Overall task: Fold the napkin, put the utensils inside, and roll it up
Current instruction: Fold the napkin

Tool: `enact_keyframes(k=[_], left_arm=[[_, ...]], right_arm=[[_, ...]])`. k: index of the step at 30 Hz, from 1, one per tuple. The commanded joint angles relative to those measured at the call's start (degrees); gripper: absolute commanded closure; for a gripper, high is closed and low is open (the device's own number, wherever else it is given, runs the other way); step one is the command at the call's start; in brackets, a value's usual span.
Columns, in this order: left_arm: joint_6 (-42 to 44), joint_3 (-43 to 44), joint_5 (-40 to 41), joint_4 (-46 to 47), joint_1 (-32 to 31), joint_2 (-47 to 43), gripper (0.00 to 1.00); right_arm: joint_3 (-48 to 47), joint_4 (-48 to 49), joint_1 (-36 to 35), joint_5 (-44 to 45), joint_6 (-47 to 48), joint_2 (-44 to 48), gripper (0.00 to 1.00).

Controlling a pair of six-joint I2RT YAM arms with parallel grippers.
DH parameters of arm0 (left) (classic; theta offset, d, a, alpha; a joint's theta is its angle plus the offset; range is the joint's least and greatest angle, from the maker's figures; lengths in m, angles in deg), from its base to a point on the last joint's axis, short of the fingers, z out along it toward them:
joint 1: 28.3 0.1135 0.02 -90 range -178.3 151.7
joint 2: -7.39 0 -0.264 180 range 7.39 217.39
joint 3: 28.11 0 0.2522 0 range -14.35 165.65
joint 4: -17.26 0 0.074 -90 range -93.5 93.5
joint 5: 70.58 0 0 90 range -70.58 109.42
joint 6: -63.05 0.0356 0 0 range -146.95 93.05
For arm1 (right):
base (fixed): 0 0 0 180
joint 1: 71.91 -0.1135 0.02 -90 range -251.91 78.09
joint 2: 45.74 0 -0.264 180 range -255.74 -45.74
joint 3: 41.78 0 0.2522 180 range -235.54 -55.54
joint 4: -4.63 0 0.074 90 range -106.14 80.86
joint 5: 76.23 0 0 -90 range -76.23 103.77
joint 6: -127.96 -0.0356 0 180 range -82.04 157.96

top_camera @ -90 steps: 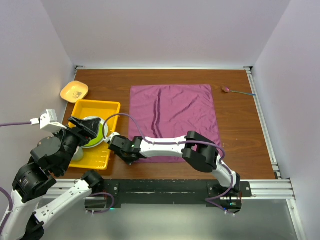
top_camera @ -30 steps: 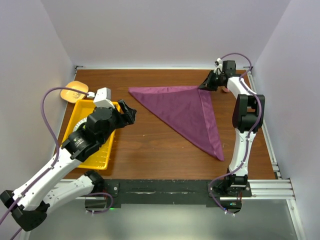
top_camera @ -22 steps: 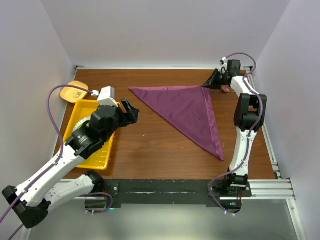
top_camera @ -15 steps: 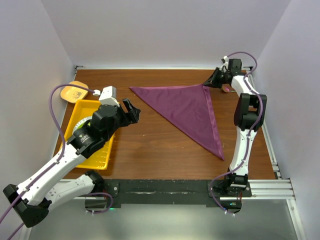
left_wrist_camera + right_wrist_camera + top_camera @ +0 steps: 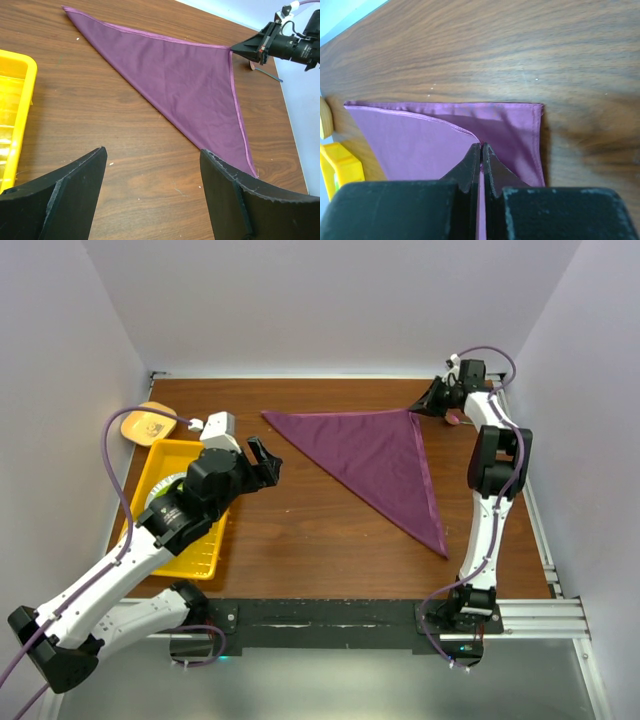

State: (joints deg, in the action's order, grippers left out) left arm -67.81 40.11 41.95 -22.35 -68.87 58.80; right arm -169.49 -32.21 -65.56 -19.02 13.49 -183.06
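Note:
The plum-purple napkin (image 5: pixel 385 455) lies folded into a triangle on the brown table, with corners at the far left, far right and near right. My right gripper (image 5: pixel 418 407) is at the far right corner, shut on the top layer's corner (image 5: pixel 481 146) just above the lower layer (image 5: pixel 520 135). My left gripper (image 5: pixel 262 462) is open and empty, hovering left of the napkin (image 5: pixel 185 80), over bare wood (image 5: pixel 150 195). A spoon (image 5: pixel 455 418) with a pink bowl lies just right of the right gripper, mostly hidden by the arm; its thin handle (image 5: pixel 267 74) shows in the left wrist view.
A yellow tray (image 5: pixel 185 550) sits at the left under my left arm, with a green plate (image 5: pixel 160 495) in it, mostly hidden. A small orange dish (image 5: pixel 145 423) lies behind the tray. White walls close the back and sides.
The right gripper, holding the napkin's corner, has carried it from the near left to the far right, folding the napkin into the triangle. The left gripper has edged a little toward the napkin.

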Motion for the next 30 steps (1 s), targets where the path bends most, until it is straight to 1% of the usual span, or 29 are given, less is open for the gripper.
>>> enact_keyframes(k=[1,15,24,26,27,30], left_arm=[[0.96,0.65,-0.29,2.64,0.06,0.08,0.19],[1.13,1.0,-0.55,2.82,0.06,0.44,0.19],[1.22,1.26,-0.64,2.91,0.06,0.79,0.19],[1.4,1.09,-1.08,3.08,0.06,1.05,0.19],[1.4,1.09,-1.34,3.34,0.06,1.31,0.19],[1.57,1.18,-2.22,3.78,0.06,2.28,0.19]], right_arm=[[-3.82,0.39,0.33,-1.83,-0.49,-0.85,1.0],[-7.77,-1.19,0.51,-1.39,0.04,-3.13,1.0],[-7.6,-1.01,0.77,-1.39,0.04,-3.66,1.0],[-8.65,-1.71,0.86,-0.87,0.12,-4.1,0.94],[-9.35,-2.5,0.86,-0.43,0.99,-4.27,0.92],[-11.46,-5.49,0.86,2.73,3.45,-4.8,0.92]])
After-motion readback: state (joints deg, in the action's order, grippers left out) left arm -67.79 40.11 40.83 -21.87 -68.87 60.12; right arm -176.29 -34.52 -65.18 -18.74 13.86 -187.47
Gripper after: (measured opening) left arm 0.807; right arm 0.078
